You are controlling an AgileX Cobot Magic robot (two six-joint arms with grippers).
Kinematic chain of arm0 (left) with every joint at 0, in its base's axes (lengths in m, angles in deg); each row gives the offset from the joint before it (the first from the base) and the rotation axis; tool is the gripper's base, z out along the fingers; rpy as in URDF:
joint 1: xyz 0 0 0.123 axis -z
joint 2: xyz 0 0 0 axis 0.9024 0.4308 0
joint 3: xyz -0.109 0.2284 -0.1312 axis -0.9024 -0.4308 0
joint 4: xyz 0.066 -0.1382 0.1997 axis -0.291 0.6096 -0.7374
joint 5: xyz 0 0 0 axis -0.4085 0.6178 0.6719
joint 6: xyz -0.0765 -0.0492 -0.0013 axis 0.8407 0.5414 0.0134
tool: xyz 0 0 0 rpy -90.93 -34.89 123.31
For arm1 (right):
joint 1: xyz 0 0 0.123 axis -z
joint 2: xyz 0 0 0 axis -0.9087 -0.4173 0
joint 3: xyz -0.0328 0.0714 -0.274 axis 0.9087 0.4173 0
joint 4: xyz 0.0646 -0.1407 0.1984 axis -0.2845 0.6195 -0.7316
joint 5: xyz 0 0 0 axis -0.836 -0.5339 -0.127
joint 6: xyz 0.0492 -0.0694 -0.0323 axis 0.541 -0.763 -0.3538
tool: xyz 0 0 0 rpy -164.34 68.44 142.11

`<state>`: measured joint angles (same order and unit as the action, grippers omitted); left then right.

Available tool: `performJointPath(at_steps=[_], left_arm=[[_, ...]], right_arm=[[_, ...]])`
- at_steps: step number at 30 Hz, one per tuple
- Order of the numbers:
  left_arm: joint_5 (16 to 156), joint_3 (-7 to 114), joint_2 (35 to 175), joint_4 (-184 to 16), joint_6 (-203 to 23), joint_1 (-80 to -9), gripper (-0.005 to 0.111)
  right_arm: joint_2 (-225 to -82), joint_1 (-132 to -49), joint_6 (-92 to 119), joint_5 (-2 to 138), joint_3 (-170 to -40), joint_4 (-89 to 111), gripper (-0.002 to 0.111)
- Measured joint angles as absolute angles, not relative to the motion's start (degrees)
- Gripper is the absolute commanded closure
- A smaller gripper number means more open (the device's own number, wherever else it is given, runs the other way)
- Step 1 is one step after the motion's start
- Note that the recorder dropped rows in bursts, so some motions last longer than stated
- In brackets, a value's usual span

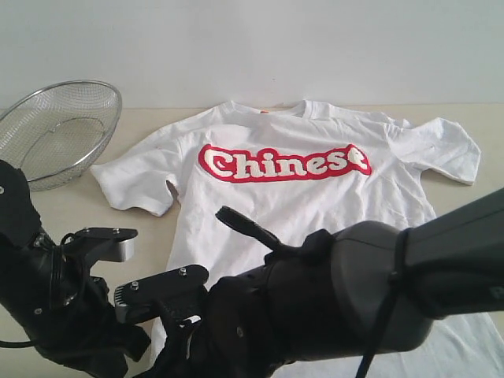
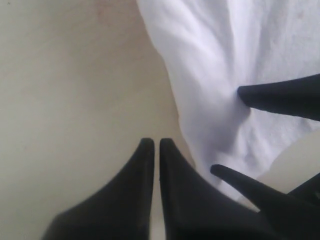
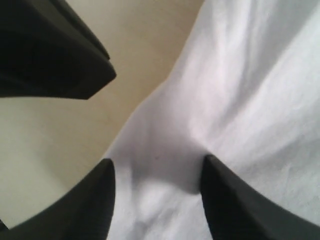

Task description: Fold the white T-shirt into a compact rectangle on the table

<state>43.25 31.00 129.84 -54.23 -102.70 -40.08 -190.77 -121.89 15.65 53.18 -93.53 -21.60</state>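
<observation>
White short-sleeved cotton T-shirt (image 1: 299, 213), red "Chinese" print up: spread flat on pale beige wood-grain table (image 1: 71, 205) beside wire-mesh metal basket (image 1: 59, 130); no fold yet, all folding left.
Wrist views alone show basket-side hem corner: left gripper (image 2: 156, 142) closed, empty, over bare tabletop beside cloth; right gripper (image 3: 157, 165) jaws apart astride a cloth pucker, not pinched. Exterior view: arms hide it.
</observation>
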Motion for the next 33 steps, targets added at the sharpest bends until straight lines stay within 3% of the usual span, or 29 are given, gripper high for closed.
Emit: performJointPath(at_steps=[3, 8, 11, 15, 21, 33], left_arm=[[43.13, 31.0, 129.84, -54.23, -102.7, -40.08, 0.102], [43.13, 30.66, 129.84, -54.23, -102.7, -40.08, 0.102], [43.03, 30.44, 129.98, -54.56, -102.7, -40.08, 0.102], [42.87, 30.44, 130.11, -54.56, -102.7, -40.08, 0.102], [43.6, 29.74, 132.08, -50.92, -104.2, -40.08, 0.102], [41.46, 29.57, 138.18, -41.76, -112.52, -38.77, 0.102]], right_arm=[[-190.77, -121.89, 15.65, 53.01, -93.66, -21.6, 0.074], [-191.26, -121.78, 15.51, 52.57, -93.78, -19.64, 0.107], [-191.35, -121.78, 15.51, 52.11, -93.78, -18.72, 0.108], [-191.35, -121.78, 15.51, 51.77, -93.87, -18.37, 0.096], [-190.33, -121.88, 15.86, 50.68, -93.87, -18.37, 0.045], [-188.4, -121.88, 16.96, 47.72, -93.19, -17.62, 0.042]])
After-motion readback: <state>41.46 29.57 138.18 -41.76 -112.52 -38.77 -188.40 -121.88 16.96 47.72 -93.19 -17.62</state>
